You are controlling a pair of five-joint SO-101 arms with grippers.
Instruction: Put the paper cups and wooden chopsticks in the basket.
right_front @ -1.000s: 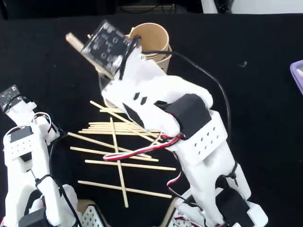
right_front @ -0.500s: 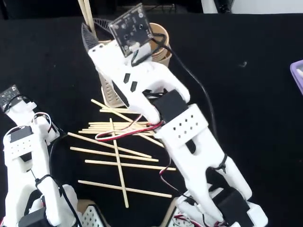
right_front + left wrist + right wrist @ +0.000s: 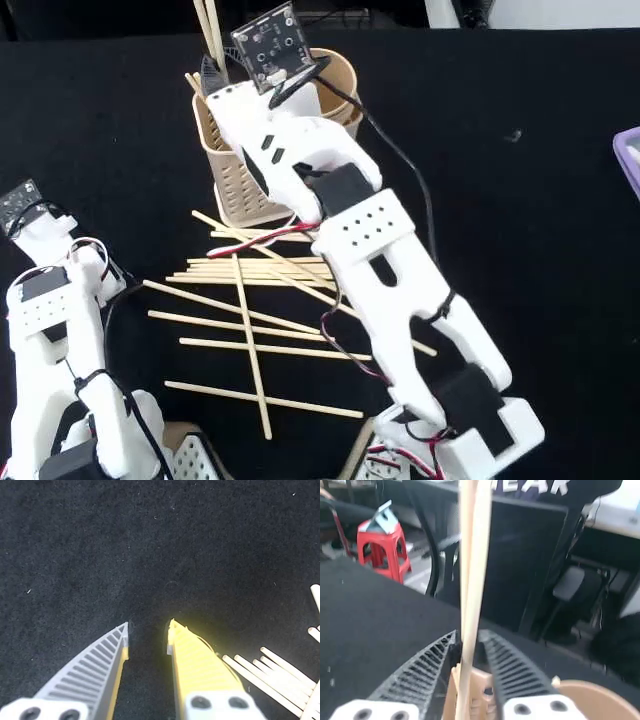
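Observation:
Held upright above the tan perforated basket [image 3: 232, 178], a pair of wooden chopsticks [image 3: 208, 24] is pinched in my right gripper [image 3: 207, 72]. The right wrist view shows that gripper [image 3: 467, 639] shut on the chopsticks [image 3: 472, 565], with the basket rim [image 3: 470, 700] just below. Stacked paper cups [image 3: 338, 88] stand inside the basket, at its right end. Several more chopsticks [image 3: 250, 300] lie scattered on the black table. At the left, my left gripper [image 3: 147, 627] is open and low over bare cloth, chopstick ends [image 3: 270, 672] beside it.
The left arm [image 3: 50, 330] stands at the table's near left edge. A purple object [image 3: 630, 150] pokes in at the right edge. The table's right half is bare black cloth [image 3: 530, 200].
My right arm has swung farther away with the chopsticks, turning them from tilted to upright over the basket. The left arm has not moved.

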